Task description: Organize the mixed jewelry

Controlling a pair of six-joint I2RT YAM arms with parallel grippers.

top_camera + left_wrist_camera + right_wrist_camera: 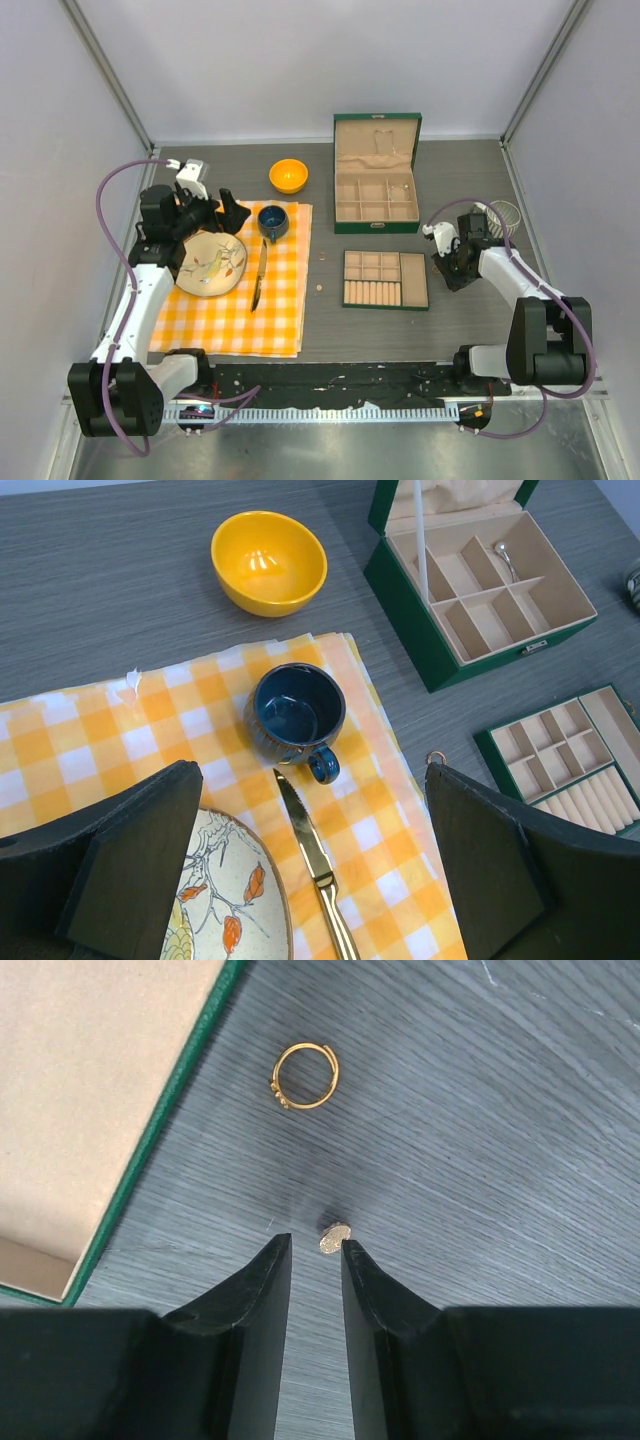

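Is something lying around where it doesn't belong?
Yes. A gold ring and a tiny gold piece lie loose on the bare table beside the green tray, just ahead of the right claw, not in any compartment. Two more tiny pieces sit on the table between the checkered cloth and the tray.

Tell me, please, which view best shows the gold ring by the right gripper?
Right wrist: the ring lies whole and sharp there. Top view: too small to see. Left wrist: cannot make it out.

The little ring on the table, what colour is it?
Gold. The ring shows best in the right wrist view, lying on the dark grey table.
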